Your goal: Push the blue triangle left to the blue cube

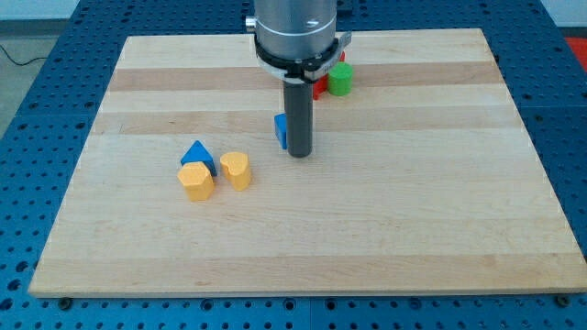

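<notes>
The blue triangle (pixel 197 154) lies left of the board's middle, touching the top of a yellow block (pixel 195 181). The blue cube (pixel 281 130) sits near the middle, its right side hidden behind my rod. My tip (pixel 300 155) rests on the board just to the right of the blue cube and slightly below it, close against it. The blue triangle is well off to the view's left of my tip and the cube.
A second yellow block (pixel 236 170) stands just right of the first. A green block (pixel 341 79) and a red block (pixel 319 89), partly hidden by the arm, sit near the view's top. The wooden board (pixel 413 229) lies on a blue perforated table.
</notes>
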